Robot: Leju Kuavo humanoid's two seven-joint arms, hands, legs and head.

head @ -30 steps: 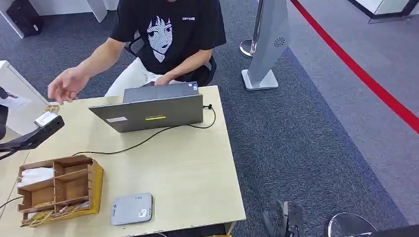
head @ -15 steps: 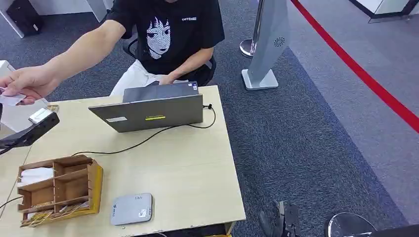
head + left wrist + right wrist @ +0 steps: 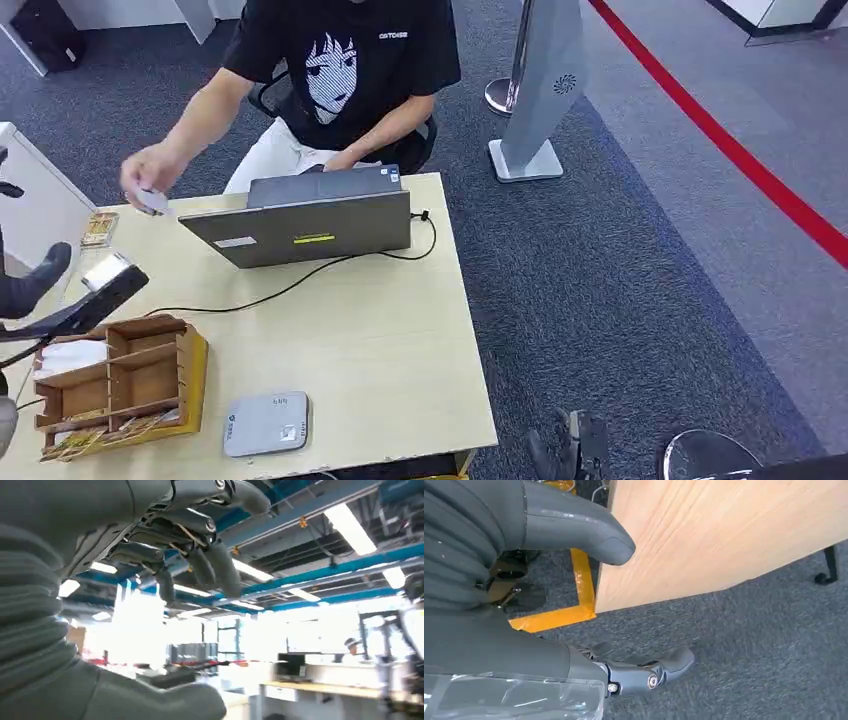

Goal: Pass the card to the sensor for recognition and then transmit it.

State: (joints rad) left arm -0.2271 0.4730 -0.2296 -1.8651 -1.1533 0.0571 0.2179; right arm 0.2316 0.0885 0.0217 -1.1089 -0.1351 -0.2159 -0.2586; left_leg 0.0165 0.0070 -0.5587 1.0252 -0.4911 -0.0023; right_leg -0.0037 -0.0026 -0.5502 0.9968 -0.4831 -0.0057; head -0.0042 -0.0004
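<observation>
while the person's hand (image 3: 150, 180) holds it over the far-left part of the table (image 3: 380, 340), card (image 3: 152, 201): small pale piece pinched in the fingers, just beyond the left end of the laptop.
card axis: too small and too covered by the fingers to tell long axis or which way it points.
sensor (image 3: 92, 293): dark arm with a pale plate on its tip, reaching in from the left edge above the wooden box, tip aimed toward the laptop; apart from the card.
left hand (image 3: 192, 555): holds nothing; wrist view shows fingers loosely spread and hanging free against ceiling lights, thumb apart from them. head view shows a dark fingertip at the left edge beside the sensor arm.
right hand (image 3: 589, 605): holds nothing; thumb and one finger apart, hanging past the table's near corner over grey carpet and yellow floor tape (image 3: 574, 607).
wooden box (image 3: 120, 382): open compartments, near-left on the table; white sheets in the far-left compartment, thin pale pieces along the near row, middle compartments look bare wood.
grey pad (image 3: 266, 422): flat, just beside the box near the front edge.
laptop (image 3: 300, 222): open, lid back toward the robot, black cable (image 3: 290, 285) running from its right end across the table toward the left.
small yellow item (image 3: 98, 228): flat on the far-left corner; cannot tell what it is.
view differences: left wrist view gives the finger spread and room ceiling; right wrist view gives the table top and edge and floor tape; head view gives the card, the sensor and the box contents.
</observation>
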